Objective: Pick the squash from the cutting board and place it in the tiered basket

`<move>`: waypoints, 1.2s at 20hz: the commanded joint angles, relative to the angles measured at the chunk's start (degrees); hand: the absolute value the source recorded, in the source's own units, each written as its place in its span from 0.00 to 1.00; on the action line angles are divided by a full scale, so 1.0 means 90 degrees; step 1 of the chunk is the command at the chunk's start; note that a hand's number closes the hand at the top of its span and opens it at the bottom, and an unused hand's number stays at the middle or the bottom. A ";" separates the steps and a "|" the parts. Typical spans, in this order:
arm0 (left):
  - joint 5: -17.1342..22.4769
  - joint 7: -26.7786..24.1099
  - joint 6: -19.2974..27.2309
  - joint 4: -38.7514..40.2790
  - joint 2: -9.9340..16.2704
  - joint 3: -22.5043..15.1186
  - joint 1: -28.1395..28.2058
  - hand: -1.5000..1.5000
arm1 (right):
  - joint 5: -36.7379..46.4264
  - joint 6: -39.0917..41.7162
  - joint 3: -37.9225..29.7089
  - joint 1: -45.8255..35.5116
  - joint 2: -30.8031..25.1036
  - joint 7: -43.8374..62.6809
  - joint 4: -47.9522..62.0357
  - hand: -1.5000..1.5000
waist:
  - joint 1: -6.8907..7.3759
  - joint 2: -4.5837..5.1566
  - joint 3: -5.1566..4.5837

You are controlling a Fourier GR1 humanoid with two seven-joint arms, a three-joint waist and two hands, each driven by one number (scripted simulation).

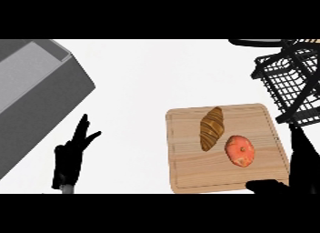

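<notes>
An orange-red squash lies on the wooden cutting board, toward its right side. A brown croissant lies just left of it on the same board. The black wire tiered basket stands at the upper right, just beyond the board's far right corner. My right hand is at the board's right edge, fingers straight and pointing up, thumb over the board's near edge; it is close to the squash but apart from it. At the lower left my left hand rests open, fingers up.
A large grey box-like unit fills the left side of the white counter. Its slanted edge runs close to my left hand.
</notes>
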 commanded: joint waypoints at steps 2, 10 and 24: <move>0.0079 0.0238 -0.0061 0.0080 0.0095 0.0209 -0.0090 0.50 | -0.0122 0.1116 -0.0008 -0.0857 0.0651 0.1429 0.0360 0.00 | -0.0074 0.0001 -0.0003; 0.0123 -0.0072 -0.0298 0.0271 0.0210 0.0394 0.0127 0.50 | -0.0031 0.1679 -0.0274 -0.1292 0.1357 0.1205 0.1267 0.00 | -0.0140 -0.0002 -0.0005; -0.0191 0.0156 -0.0033 -0.0024 -0.0093 0.0180 0.0261 0.50 | 0.0115 0.2434 -0.0794 -0.1552 0.2299 0.1183 0.2088 0.00 | -0.0169 -0.0018 0.0004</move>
